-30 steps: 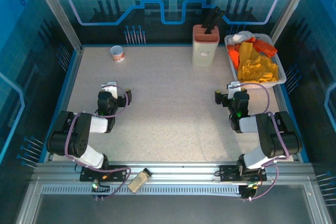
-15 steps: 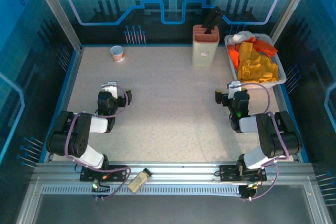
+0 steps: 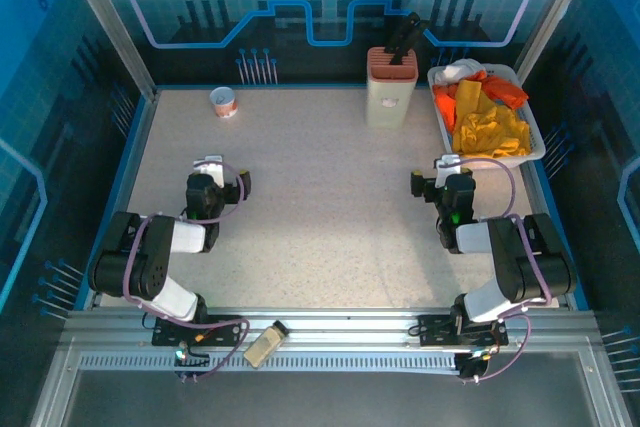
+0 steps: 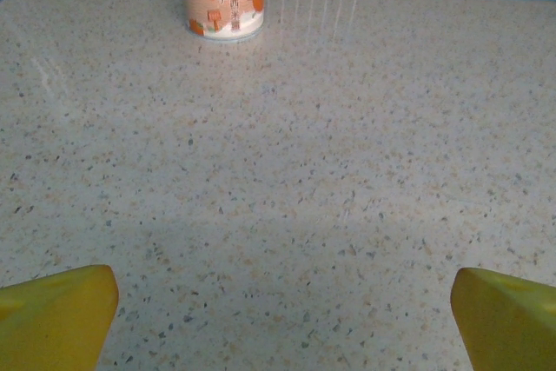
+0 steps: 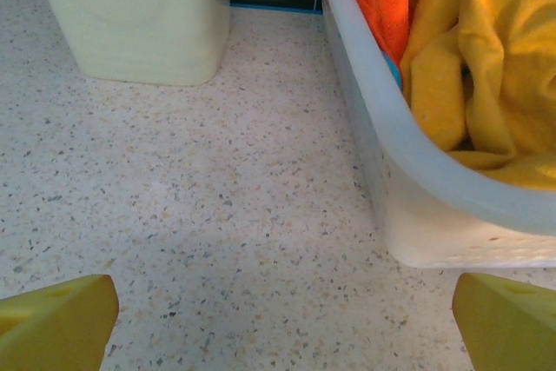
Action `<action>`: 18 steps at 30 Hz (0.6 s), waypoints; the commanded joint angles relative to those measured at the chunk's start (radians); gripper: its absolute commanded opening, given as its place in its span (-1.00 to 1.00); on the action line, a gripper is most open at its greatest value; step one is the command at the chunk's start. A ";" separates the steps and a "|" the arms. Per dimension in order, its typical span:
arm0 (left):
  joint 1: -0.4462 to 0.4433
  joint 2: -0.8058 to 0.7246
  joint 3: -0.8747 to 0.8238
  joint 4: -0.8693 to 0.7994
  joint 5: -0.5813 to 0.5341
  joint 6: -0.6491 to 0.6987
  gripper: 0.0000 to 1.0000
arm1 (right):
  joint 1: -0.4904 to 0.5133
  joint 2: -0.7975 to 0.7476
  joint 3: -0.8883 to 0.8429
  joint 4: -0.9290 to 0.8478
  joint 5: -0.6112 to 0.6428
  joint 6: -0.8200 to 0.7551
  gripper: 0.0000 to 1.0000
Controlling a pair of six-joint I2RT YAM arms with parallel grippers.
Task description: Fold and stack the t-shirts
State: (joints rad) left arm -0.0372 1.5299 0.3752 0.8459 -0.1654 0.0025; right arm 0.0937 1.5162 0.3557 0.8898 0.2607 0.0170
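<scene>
Fingers spread wide, nothing held: left gripper [image 4: 282, 319], right gripper [image 5: 282, 319].
The t-shirts [image 5: 512, 58] are heaped in a basket [image 5: 434, 188], partly cropped.

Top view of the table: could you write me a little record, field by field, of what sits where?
Shirts: golden-yellow t-shirt and orange-red t-shirt, crumpled in the white basket, far right corner
Folded so far: none
Left gripper: open, low over the table, facing the pull-tab can
Right gripper: open, just short of the basket
Also: cream container at the far edge
</scene>
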 commanded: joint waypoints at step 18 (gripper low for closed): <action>-0.151 -0.262 0.400 -0.939 0.017 -0.294 0.85 | -0.122 -0.143 0.763 -1.165 0.123 0.457 0.99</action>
State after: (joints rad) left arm -0.1661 1.2953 0.7567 0.0921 -0.2005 -0.2321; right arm 0.0116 1.3323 1.0893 -0.0792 0.4320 0.3393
